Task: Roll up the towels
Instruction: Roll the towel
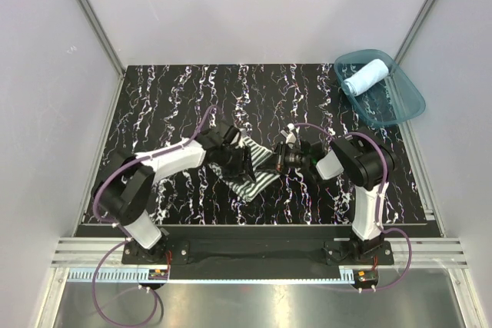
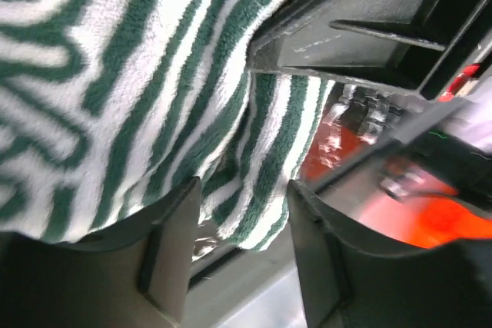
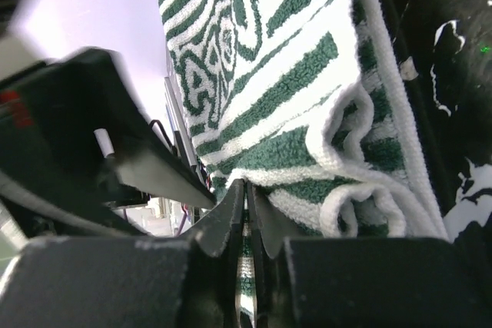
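Green-striped towel (image 1: 254,178) mid-table, only partly rolled, curl at one edge. Pinched at that edge by R gripper (image 3: 246,197), jaws clamped on it; loose betw. spread fingers of L gripper (image 2: 242,190). Blue towel (image 1: 366,76) rolled, in tub (image 1: 407,105). Next, prob.: close L on cloth, roll tight & even.

One striped towel (image 1: 257,180) — one blue towel (image 1: 367,76) — one teal tub (image 1: 401,104)

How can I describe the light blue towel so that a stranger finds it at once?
On the black marbled table, look at the far right corner, where a translucent teal tub stands. The light blue towel lies rolled up inside it. It is plain, whereas the striped towel at mid-table is green and white.
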Controlling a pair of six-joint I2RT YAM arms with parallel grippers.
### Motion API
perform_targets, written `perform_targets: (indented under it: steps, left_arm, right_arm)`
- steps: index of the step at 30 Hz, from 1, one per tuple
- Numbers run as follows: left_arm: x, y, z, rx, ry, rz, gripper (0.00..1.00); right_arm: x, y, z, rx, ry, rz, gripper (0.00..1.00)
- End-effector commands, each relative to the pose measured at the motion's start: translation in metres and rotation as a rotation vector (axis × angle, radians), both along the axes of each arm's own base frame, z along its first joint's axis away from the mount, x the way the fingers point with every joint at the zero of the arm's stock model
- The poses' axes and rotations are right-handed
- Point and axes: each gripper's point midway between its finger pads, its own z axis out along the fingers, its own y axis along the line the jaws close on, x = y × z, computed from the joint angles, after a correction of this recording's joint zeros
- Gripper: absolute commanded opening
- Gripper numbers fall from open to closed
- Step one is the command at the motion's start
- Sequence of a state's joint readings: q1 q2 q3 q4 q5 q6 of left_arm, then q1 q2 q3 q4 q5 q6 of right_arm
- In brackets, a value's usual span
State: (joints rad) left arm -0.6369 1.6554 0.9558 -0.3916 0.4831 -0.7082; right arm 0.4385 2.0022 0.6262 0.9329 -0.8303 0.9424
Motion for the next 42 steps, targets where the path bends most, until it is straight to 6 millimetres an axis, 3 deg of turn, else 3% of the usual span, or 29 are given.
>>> perform_targets:
  steps: [1, 4, 8, 11, 19, 25, 32, 35, 38, 42]
  left_arm:
    - [0.013, 0.012, 0.033, 0.216, -0.297, -0.090, 0.55]
    - [0.012, 0.000, 0.055, 0.281, -0.481, -0.174, 0.56]
    - [0.002, -0.016, 0.062, 0.321, -0.620, -0.273, 0.61]
    - [-0.006, -0.014, 0.040, 0.378, -0.582, -0.303, 0.62]
    - [-0.008, -0.001, 0.005, 0.453, -0.581, -0.310, 0.62]
    - [-0.012, -0.008, -0.015, 0.414, -0.584, -0.356, 0.60]
    - [-0.015, -0.010, -0.026, 0.388, -0.585, -0.371, 0.38]
    - [-0.018, -0.006, -0.029, 0.396, -0.579, -0.372, 0.13]
    - [-0.024, -0.003, -0.030, 0.379, -0.558, -0.371, 0.00]
    - [-0.034, -0.009, -0.031, 0.297, -0.506, -0.347, 0.00]
  right_arm:
    - [0.001, -0.006, -0.032, -0.091, 0.050, -0.037, 0.10]
    - [0.001, -0.005, -0.034, -0.099, 0.057, -0.035, 0.10]
    - [0.000, -0.003, -0.036, -0.104, 0.064, -0.028, 0.10]
    - [0.001, -0.004, -0.036, -0.105, 0.066, -0.027, 0.10]
    - [0.000, -0.003, -0.038, -0.107, 0.074, -0.022, 0.10]
    - [0.000, -0.002, -0.039, -0.105, 0.080, -0.015, 0.09]
    - [0.000, -0.002, -0.040, -0.106, 0.085, -0.014, 0.09]
    - [0.000, -0.001, -0.040, -0.104, 0.092, -0.011, 0.09]
    - [0.000, -0.001, -0.037, -0.103, 0.091, -0.008, 0.09]
    - [0.003, 0.000, -0.028, -0.109, 0.093, -0.010, 0.11]
